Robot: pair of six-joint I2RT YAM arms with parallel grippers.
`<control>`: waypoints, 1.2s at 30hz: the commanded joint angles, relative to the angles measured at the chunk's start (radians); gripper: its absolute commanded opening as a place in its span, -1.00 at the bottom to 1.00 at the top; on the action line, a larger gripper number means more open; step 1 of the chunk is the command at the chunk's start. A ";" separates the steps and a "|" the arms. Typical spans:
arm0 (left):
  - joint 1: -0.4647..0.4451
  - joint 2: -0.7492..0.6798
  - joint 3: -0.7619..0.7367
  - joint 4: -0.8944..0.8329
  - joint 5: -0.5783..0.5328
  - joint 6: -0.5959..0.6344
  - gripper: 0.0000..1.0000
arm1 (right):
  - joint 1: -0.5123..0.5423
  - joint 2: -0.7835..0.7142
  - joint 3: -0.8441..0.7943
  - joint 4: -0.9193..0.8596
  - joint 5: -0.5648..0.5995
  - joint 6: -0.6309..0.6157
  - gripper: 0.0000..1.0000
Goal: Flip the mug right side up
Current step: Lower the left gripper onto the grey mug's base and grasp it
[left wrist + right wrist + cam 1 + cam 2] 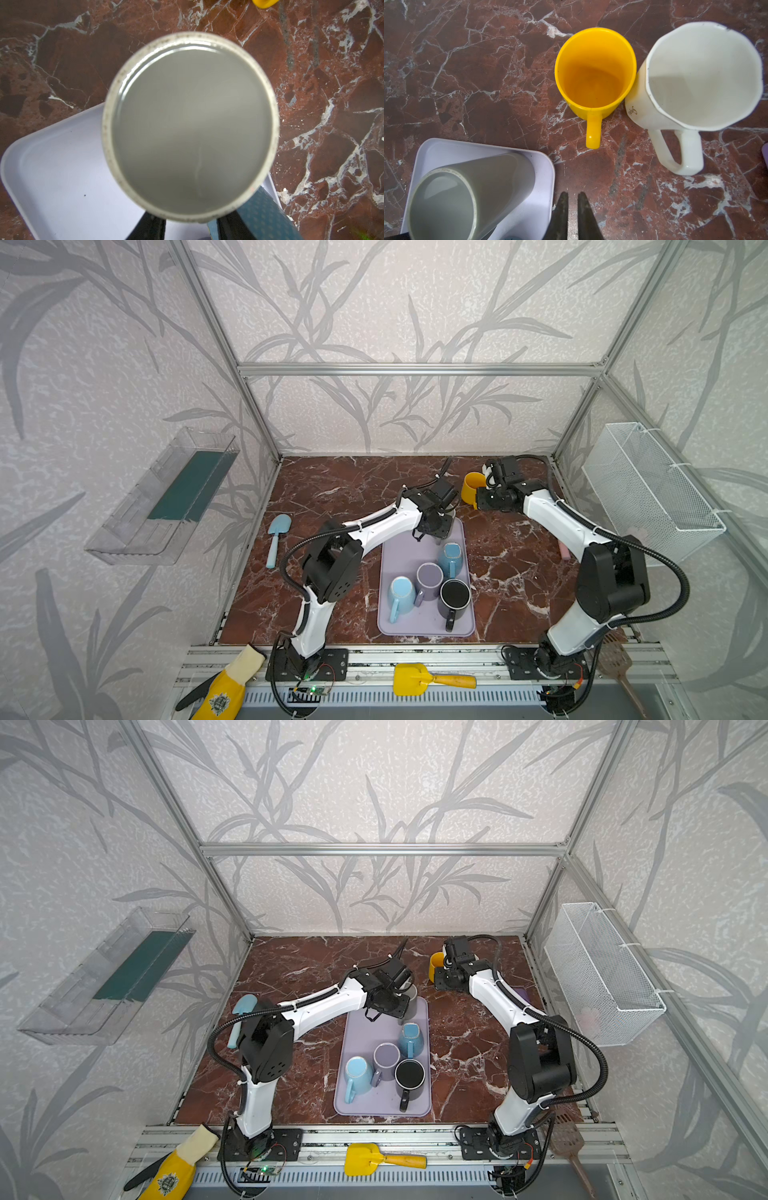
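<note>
step: likely grasping base-up grey ceramic mug [191, 124], far corner of lavender plastic tray [52, 166] | left claw [191, 226] half-spread at it, hold unclear | right claw [572, 216] closed, empty | next: clamp, lift, invert

Seven mugs [401, 593] [429, 578] [455, 595] [451, 558] [473, 487] [411, 1002] [695, 83]; one lilac tray [419, 628]

Grey mug [492, 180] fills the tray's [361, 1031] far corner, four mugs [386, 1060] its near half; left marble [307, 1094] open

Bright even light, faint shadows, grey mug [191, 128] blurred in left wrist view, top-view edges bowed
</note>
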 commanded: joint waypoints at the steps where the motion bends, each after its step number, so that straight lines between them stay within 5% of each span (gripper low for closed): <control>1: -0.007 0.024 0.030 -0.050 -0.050 0.014 -0.20 | 0.004 -0.038 0.001 -0.009 0.012 -0.012 -0.74; 9: -0.008 0.031 0.046 -0.091 -0.120 0.036 -0.24 | 0.003 -0.042 -0.004 -0.009 0.015 -0.012 -0.74; 36: -0.016 0.054 0.058 -0.085 -0.097 0.054 -0.46 | 0.004 -0.048 -0.018 -0.005 0.017 -0.010 -0.74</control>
